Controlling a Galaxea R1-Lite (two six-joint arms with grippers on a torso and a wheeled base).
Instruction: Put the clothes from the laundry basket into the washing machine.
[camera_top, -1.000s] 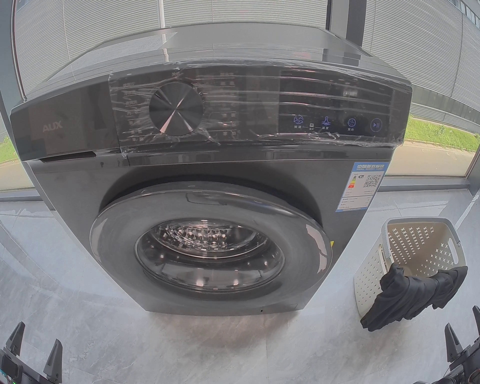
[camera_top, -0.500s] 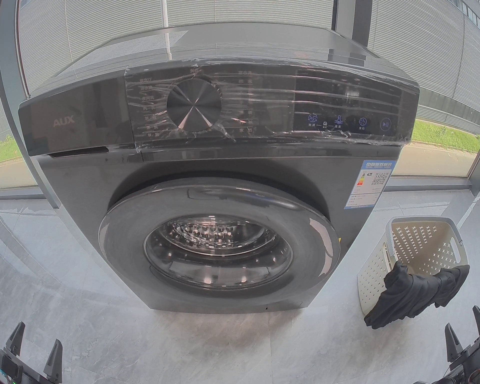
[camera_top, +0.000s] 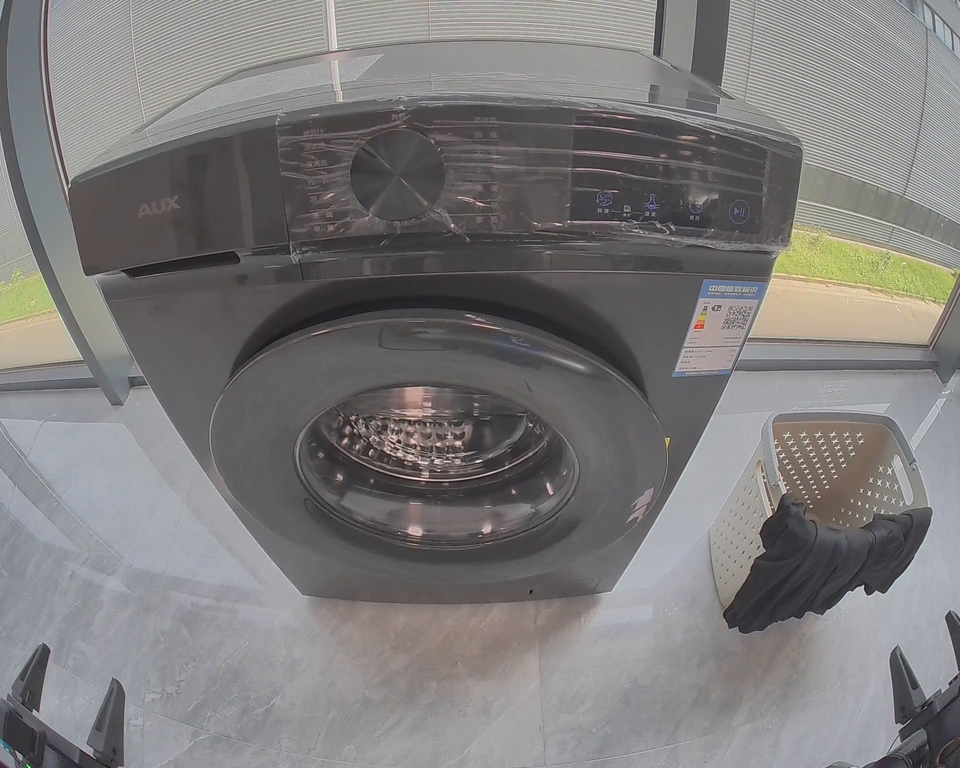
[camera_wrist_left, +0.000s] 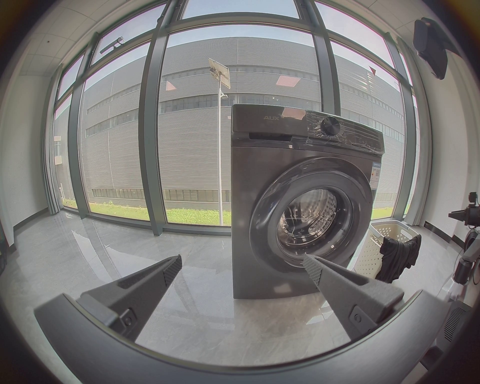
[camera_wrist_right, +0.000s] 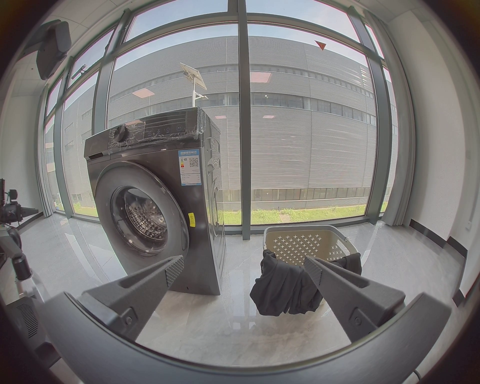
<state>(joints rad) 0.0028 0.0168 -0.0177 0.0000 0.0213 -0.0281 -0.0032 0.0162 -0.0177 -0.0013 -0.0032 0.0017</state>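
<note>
A dark grey washing machine stands on the floor ahead, its round glass door closed. To its right sits a cream laundry basket with a black garment draped over its front rim. The machine, basket and garment also appear in the left wrist view, and the machine, basket and garment in the right wrist view. My left gripper is open and empty, low at the left, well short of the machine. My right gripper is open and empty, low at the right, near the basket.
Glossy grey tile floor lies between me and the machine. Tall windows with dark frames stand behind the machine. My right arm is off to the right side of the left wrist view.
The head view has shifted: the machine and basket sit slightly higher and look a bit smaller, so the camera has moved. Both grippers keep their places, still open.
</note>
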